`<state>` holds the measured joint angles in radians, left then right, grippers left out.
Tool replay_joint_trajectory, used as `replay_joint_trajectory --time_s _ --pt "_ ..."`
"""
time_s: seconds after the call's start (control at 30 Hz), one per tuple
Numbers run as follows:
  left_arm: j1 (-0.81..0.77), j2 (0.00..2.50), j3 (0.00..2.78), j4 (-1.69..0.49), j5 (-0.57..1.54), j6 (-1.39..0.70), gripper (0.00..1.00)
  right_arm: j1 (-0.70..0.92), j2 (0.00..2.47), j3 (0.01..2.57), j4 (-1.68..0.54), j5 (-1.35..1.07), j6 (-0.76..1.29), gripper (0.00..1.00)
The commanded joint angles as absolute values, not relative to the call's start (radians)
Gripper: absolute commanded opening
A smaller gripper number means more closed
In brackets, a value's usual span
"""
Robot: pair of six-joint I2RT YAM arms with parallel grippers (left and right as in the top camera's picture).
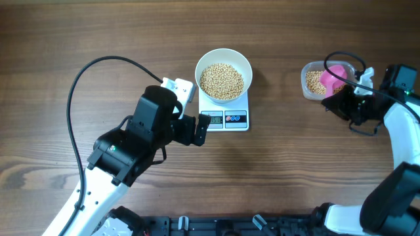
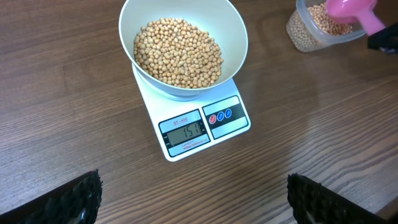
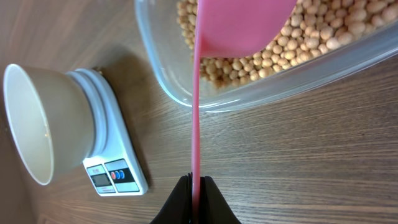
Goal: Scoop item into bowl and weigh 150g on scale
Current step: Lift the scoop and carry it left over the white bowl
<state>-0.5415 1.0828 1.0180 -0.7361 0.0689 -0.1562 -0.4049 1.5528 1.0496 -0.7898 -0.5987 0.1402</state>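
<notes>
Brown wood-grain laminate covers the desk (image 1: pixel 59 39), its streaks running side to side, and this surface fills every view edge to edge. A black cable (image 1: pixel 111 58) arcs over it toward the left arm.

Near the middle stands the scale (image 2: pixel 155 109), a thin white square of smooth plastic with rounded corners. Its grey display (image 2: pixel 185 132) reads 151, and beside that sits a dark button panel (image 2: pixel 221 116). The bowl (image 2: pixel 233 31) rests on the scale's platform. It is round, glossy and plain white with a smooth rim. It holds a mound of the beans (image 2: pixel 177 53), small, round and matte tan, and bare white wall shows above them.

Well to the right lies a clear plastic tub (image 3: pixel 161 74) with rounded corners, holding more of the same beans. A pink plastic scoop (image 3: pixel 242 25) rests with its head inside the tub, and its thin flat handle (image 3: pixel 197 124) reaches out over the tub's wall.

The left claw (image 2: pixel 196 199) hovers near the scale's front edge with its ridged black fingers (image 2: pixel 74 199) spread wide and nothing between them. The right claw (image 3: pixel 196 193) is closed tightly on the end of the scoop's handle, pinching it between two dark tips.
</notes>
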Motion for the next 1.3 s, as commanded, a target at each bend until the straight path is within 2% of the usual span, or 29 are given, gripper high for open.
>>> replay_joint_trajectory --time_s 0.0,0.17,0.27,0.43,0.53,0.63,0.77,0.87,1.03,1.27 --pt "-0.538 1.087 1.023 -0.733 0.077 -0.165 1.0 -0.407 1.478 1.076 -0.801 -0.616 0.13 0.04" --pt "-0.538 1.087 1.023 -0.733 0.077 -0.165 1.0 -0.402 1.372 1.076 -0.788 -0.672 0.099 0.04" --pt "-0.538 1.087 1.023 -0.733 0.077 -0.166 1.0 -0.341 1.331 1.077 -0.698 -0.723 0.078 0.04" --pt "-0.538 1.087 1.023 -0.733 0.077 -0.165 1.0 -0.092 1.32 1.12 -0.529 -0.707 0.027 0.04" --pt "-0.538 1.087 1.023 -0.733 0.077 -0.165 1.0 0.098 1.336 1.172 -0.521 -0.536 -0.072 0.04" --pt "-0.538 1.087 1.023 -0.733 0.077 -0.165 1.0 0.184 1.367 1.194 -0.529 -0.52 -0.113 0.04" --pt "-0.538 1.087 1.023 -0.733 0.077 -0.165 1.0 0.223 1.455 1.272 -0.601 -0.518 -0.169 0.04" --pt "-0.538 1.087 1.023 -0.733 0.077 -0.165 1.0 0.236 1.579 1.425 -0.804 -0.465 -0.237 0.04" --pt "-0.538 1.087 1.023 -0.733 0.077 -0.165 1.0 0.241 1.707 1.628 -0.962 -0.417 -0.236 0.04" --pt "-0.538 1.087 1.023 -0.733 0.077 -0.165 1.0 0.28 1.761 1.667 -1.117 -0.38 -0.296 0.04"
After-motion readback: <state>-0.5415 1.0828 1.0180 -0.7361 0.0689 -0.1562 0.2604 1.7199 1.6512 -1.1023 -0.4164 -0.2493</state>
